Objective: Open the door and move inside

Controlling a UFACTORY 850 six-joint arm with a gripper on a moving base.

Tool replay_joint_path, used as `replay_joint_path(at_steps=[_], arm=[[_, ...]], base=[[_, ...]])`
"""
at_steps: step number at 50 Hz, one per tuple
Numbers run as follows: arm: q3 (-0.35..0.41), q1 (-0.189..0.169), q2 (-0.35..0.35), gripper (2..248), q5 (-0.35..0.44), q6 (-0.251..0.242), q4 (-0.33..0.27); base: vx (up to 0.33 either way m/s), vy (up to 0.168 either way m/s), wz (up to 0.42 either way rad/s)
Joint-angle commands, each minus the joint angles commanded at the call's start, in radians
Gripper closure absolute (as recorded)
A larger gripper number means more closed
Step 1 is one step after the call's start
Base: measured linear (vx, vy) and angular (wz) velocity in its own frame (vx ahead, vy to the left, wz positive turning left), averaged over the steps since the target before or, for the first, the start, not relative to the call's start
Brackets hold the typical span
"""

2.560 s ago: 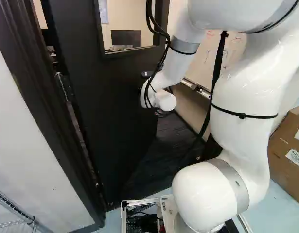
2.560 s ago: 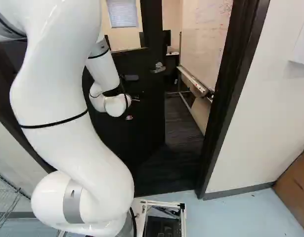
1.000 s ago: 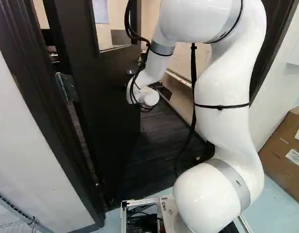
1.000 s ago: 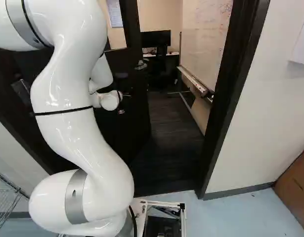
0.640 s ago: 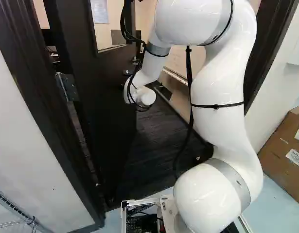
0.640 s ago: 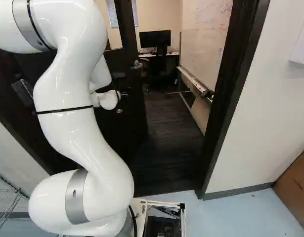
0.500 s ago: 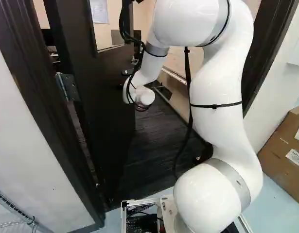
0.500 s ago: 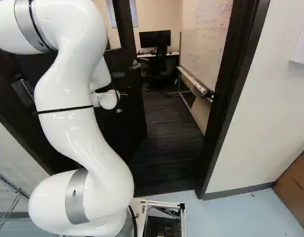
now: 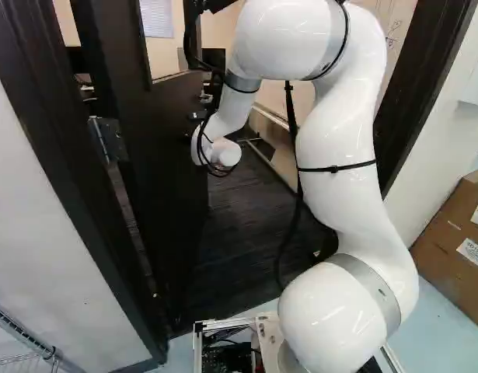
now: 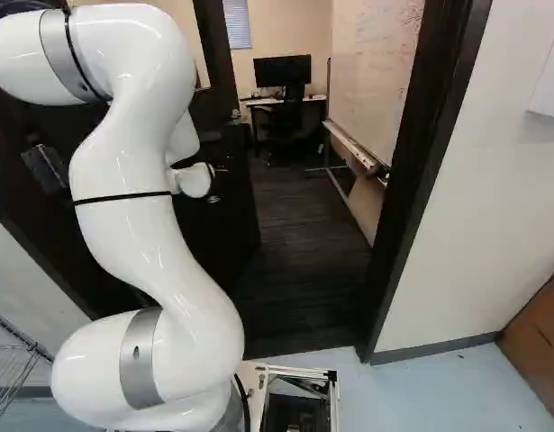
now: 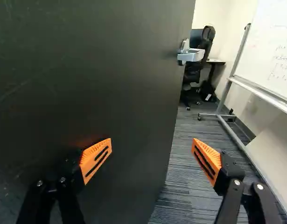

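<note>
Plainly, the door (image 9: 165, 163) stands partly open, its dark panel left of centre in the left base view, with a carpeted floor (image 10: 299, 243) showing beyond it. The white arm (image 9: 340, 148) reaches up and over toward the door's face. The gripper (image 10: 220, 184) is released, its orange-padded fingers spread well apart. In the wrist view, one finger is in front of the panel, the other past its free edge; whether either touches the door I cannot tell. Ahead of them, the silver handle (image 11: 191, 56) sits near that edge. A whiteboard (image 10: 371, 81) stands upper right in the right base view.
</note>
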Motion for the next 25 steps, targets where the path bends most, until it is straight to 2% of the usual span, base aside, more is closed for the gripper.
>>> replay_joint_path(at_steps=[25], arm=[[-0.068, 0.024, -0.052, 3, 0.000, 0.000, -0.046]], base=[[0.000, 0.000, 0.000]])
